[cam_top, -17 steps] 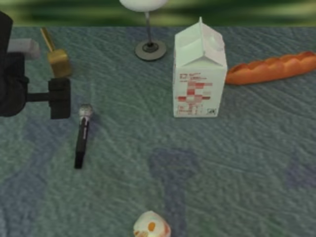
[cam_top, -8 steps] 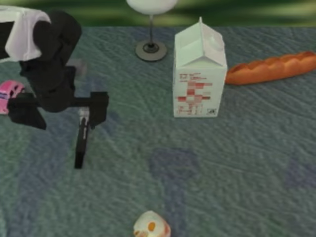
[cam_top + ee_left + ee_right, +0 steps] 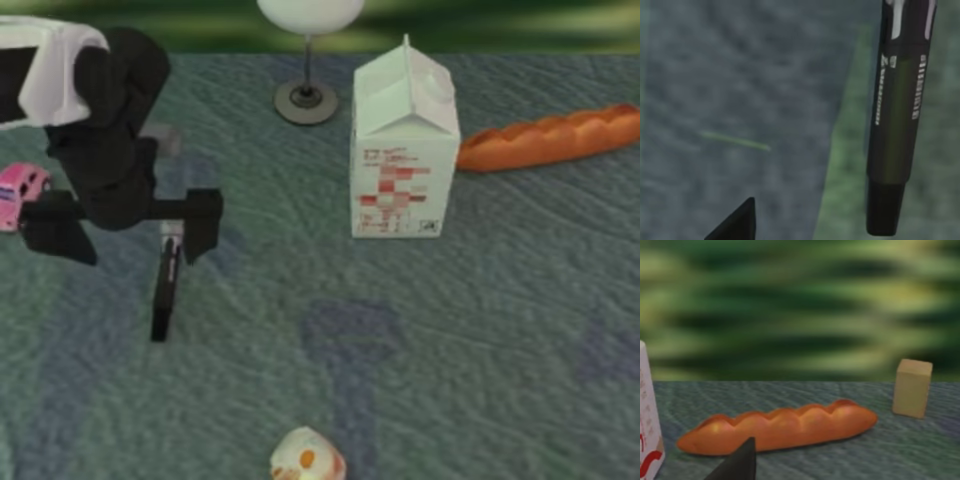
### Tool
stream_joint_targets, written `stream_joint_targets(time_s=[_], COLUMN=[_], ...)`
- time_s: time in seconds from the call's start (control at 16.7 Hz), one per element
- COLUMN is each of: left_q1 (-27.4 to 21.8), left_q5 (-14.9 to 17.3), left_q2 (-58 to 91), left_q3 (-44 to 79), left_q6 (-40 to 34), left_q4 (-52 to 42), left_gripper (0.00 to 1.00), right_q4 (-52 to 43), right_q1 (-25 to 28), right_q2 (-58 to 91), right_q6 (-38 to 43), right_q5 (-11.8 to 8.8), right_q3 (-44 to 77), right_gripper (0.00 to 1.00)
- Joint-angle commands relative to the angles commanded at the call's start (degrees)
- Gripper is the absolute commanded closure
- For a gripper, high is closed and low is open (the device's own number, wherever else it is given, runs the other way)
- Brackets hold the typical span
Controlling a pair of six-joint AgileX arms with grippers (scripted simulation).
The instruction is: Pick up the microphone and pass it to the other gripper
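Microphone on table, head under left jaws.

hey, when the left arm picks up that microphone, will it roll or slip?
The microphone lies flat, a slim round stick, so a nudge probably rolls it. Its handle looks smooth and rigid, possibly slippery. The left gripper sits over its head end.

The left end effector covers part of the microphone head in the top view; the rest of the head and the handle show below it. In the left wrist view the microphone is cut off at the frame edge, one fingertip showing. The pink toy car beside the arm is partly hidden. The right end effector shows only one fingertip.
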Motion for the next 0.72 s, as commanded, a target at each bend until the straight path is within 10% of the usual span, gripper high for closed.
stream_joint_targets(time_s=[0.72], left_q1=[0.0], left_q5=[0.1], left_q2=[11.6], left_q3=[-6.6], left_q6=[0.3], left_q4=[18.3], left_gripper=[0.00], right_q4=[0.0], right_q1=[0.0], right_q2=[0.0], right_q6=[0.0], right_q5=[0.0], right_q3=[0.0], right_gripper=[0.00])
